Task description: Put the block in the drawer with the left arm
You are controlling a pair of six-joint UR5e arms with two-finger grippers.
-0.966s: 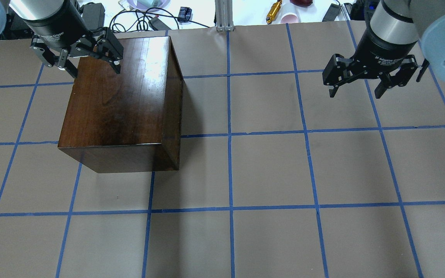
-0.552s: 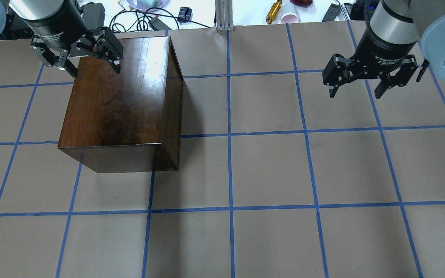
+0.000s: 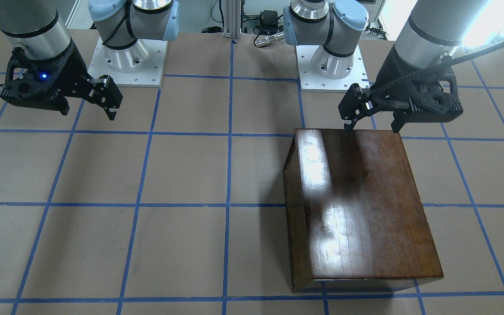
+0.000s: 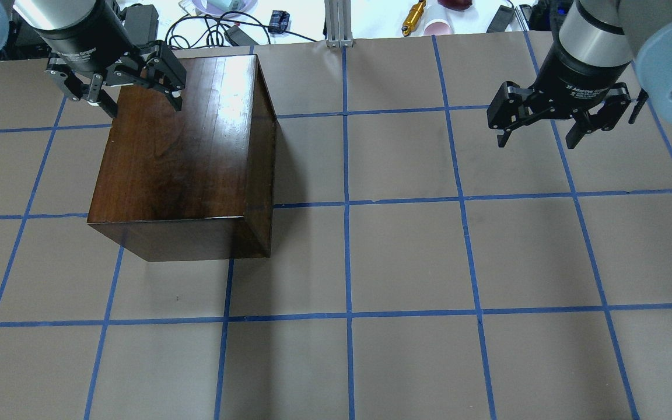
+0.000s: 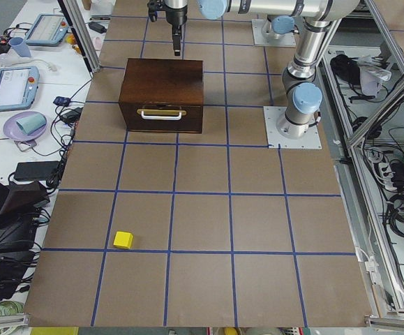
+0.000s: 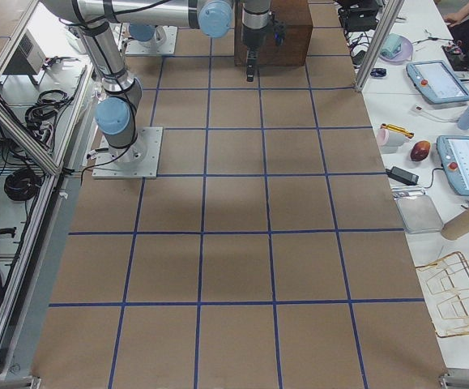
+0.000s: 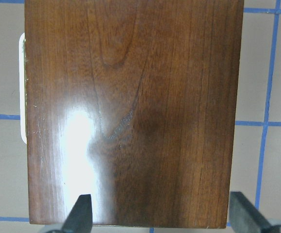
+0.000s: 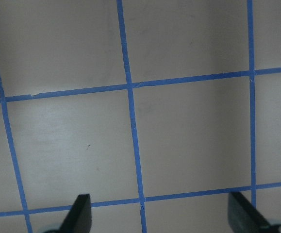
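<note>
Block (image 5: 123,239) noted lying on the table (image 4: 406,256), well apart from the box (image 4: 178,151), toward the end on the robot's left. I find it resting flat and on its own. Drawer (image 5: 161,118) sits shut, flush in the box, its pale handle (image 5: 161,112) on the face turned toward the block's end of the table. Left gripper (image 4: 144,108) hangs above one edge of the glossy box top, fingers spread wide and holding nothing. Right gripper (image 4: 537,144) hovers over bare table well off to the other side, likewise spread and empty.
</note>
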